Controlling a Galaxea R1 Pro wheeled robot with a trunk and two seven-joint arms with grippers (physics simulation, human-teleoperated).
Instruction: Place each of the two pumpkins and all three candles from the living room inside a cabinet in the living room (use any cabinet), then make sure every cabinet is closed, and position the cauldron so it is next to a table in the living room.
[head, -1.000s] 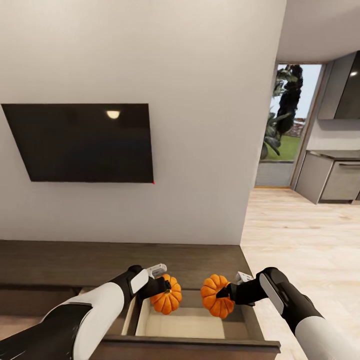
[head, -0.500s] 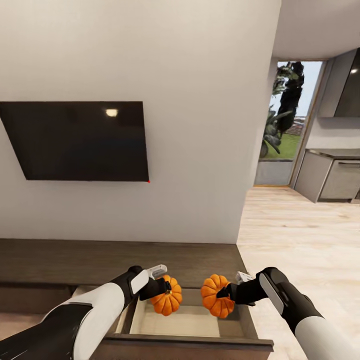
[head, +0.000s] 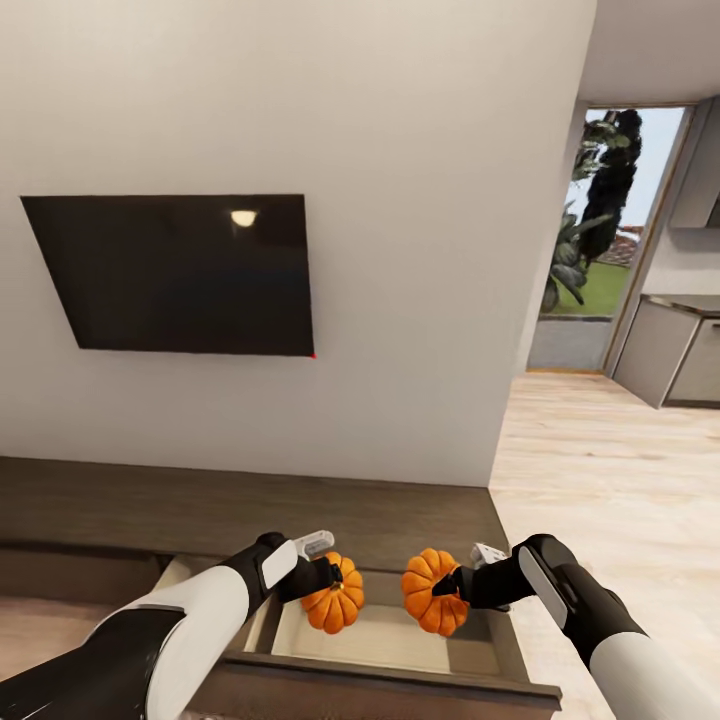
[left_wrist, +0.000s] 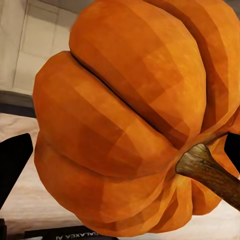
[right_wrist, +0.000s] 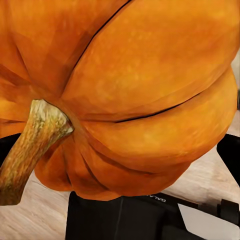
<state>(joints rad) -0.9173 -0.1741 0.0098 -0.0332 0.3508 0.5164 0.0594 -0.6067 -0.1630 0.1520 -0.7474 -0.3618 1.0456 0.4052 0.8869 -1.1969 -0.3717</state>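
Left gripper (head: 335, 572) and right gripper (head: 450, 585) each clamped on a pumpkin (head: 334, 605) (head: 432, 592), above open cabinet drawer (head: 380, 640).

Before you: long dark brown cabinet (head: 250, 510) against white wall, top bare. One drawer (head: 385, 640) pulled open toward you at its right end, pale interior, nothing lying on visible drawer floor. Light wood plank floor (head: 610, 470) runs past cabinet's right end, bare.

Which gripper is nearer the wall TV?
Left. The left gripper holds its pumpkin almost below the TV; the right gripper is further toward the doorway.
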